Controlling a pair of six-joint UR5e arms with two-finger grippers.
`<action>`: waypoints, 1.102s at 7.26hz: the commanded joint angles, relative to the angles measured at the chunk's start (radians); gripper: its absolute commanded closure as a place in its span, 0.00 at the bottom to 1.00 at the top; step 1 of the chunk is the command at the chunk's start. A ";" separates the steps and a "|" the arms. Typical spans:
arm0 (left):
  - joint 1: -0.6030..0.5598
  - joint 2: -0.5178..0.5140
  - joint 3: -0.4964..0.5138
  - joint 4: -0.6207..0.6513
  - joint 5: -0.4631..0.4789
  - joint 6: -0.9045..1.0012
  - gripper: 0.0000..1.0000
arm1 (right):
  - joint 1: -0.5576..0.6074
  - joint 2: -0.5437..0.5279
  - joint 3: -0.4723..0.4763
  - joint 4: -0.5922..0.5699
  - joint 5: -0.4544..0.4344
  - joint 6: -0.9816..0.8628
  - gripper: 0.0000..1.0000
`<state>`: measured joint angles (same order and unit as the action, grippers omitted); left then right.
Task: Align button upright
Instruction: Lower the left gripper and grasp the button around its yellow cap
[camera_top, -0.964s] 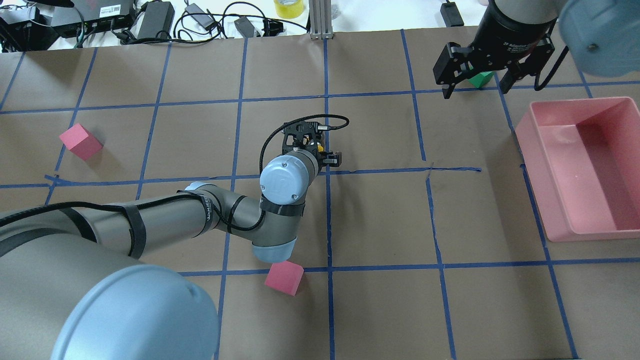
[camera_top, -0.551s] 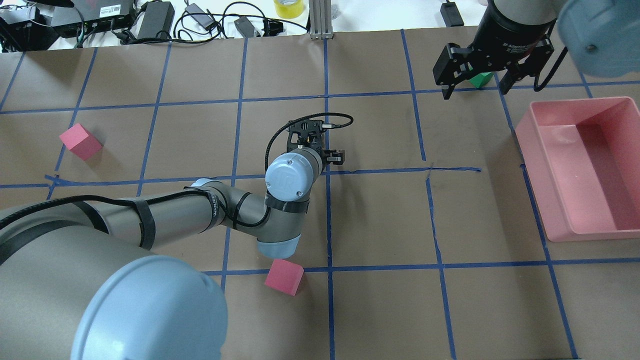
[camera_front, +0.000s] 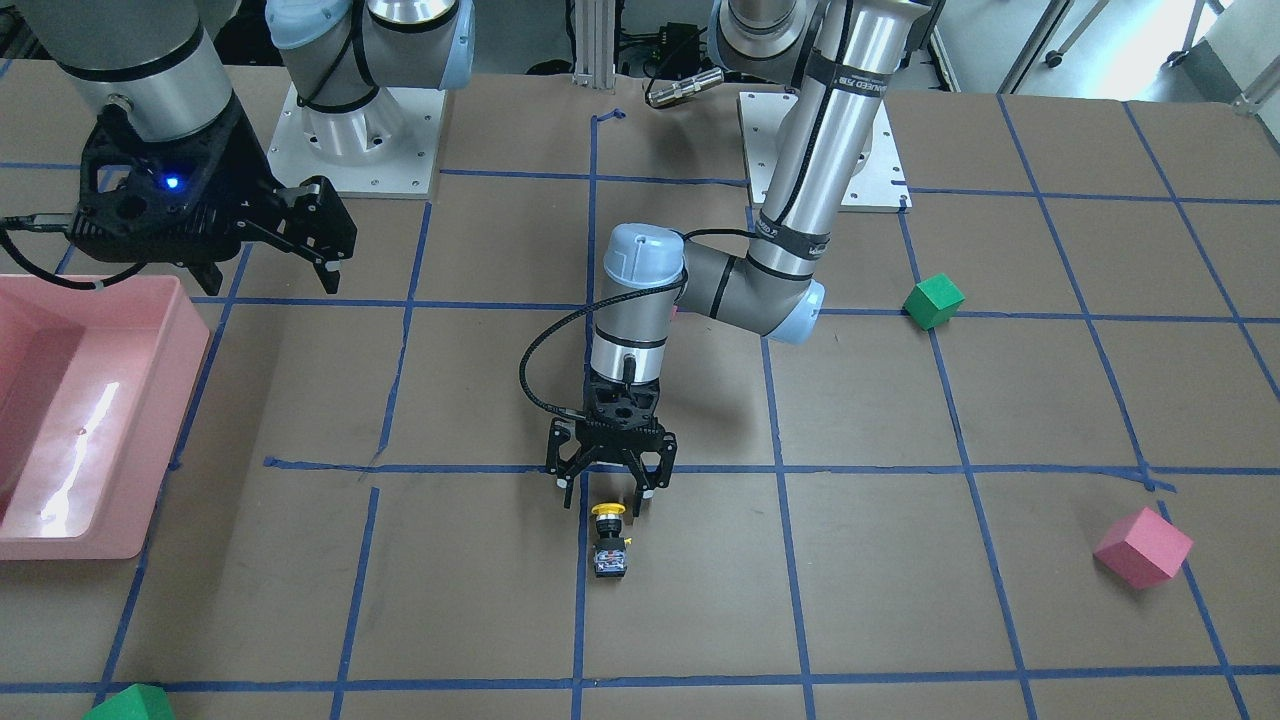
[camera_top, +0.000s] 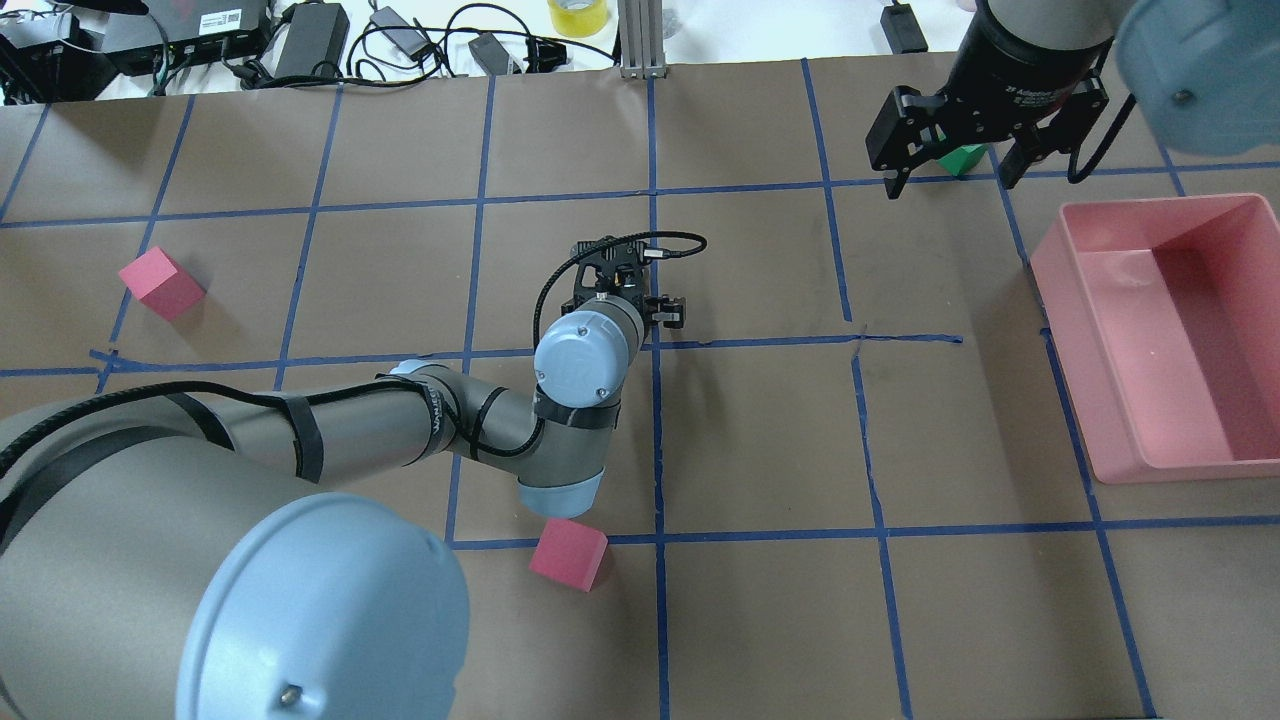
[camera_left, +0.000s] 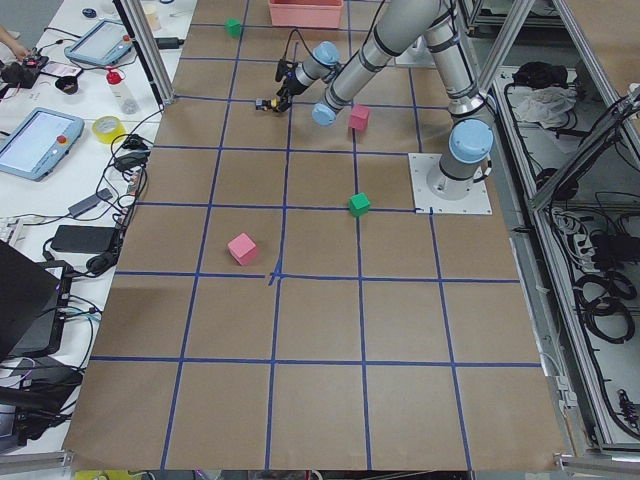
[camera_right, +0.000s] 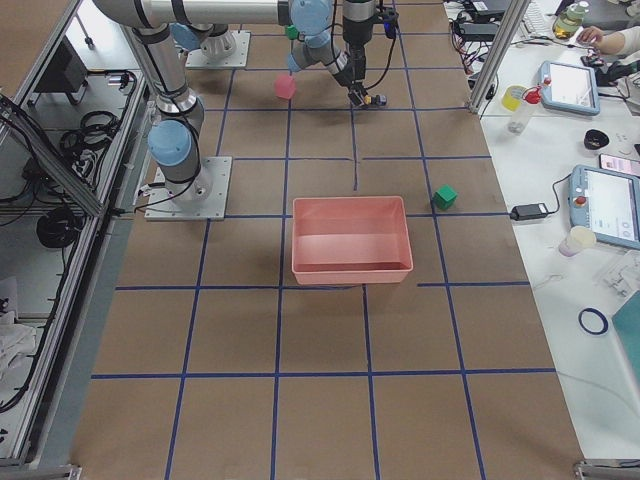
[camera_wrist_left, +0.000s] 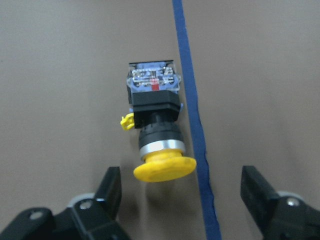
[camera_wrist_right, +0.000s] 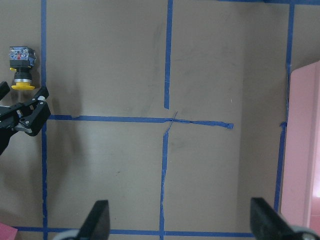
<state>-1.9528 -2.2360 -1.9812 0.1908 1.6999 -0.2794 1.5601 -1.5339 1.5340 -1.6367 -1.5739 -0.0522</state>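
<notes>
**Item 1, button** (camera_wrist_left: 154, 125): lies on its side on the surface (camera_wrist_left: 60, 75), just beside a blue tape line (camera_wrist_left: 192, 125). Its yellow cap points toward me and its contact block away.

**Item 2, my left gripper** (camera_front: 606, 492): spread wide and empty, poised just behind the cap with 1 finger to each side. Probably placed to close on the button and tip it upright.

**Item 3, my right gripper** (camera_top: 948, 180): wide and empty, well apart near the pink bin (camera_top: 1068, 340), out of the way.

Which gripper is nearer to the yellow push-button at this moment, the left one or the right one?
Left. The left gripper hangs open close over the push-button, at its yellow cap, not touching it. The right gripper is far off, open, near the pink bin.
</notes>
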 joint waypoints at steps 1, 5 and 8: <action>-0.002 -0.002 -0.010 0.021 0.010 0.003 0.27 | 0.000 0.000 0.000 0.000 0.000 0.000 0.00; -0.008 0.004 -0.010 0.019 0.009 0.003 0.58 | 0.002 0.000 0.001 0.000 0.000 0.005 0.00; -0.008 0.021 -0.008 0.015 0.006 0.006 0.91 | 0.002 0.000 0.001 -0.002 0.000 0.006 0.00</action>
<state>-1.9599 -2.2206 -1.9907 0.2065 1.7072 -0.2747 1.5616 -1.5340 1.5354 -1.6371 -1.5739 -0.0467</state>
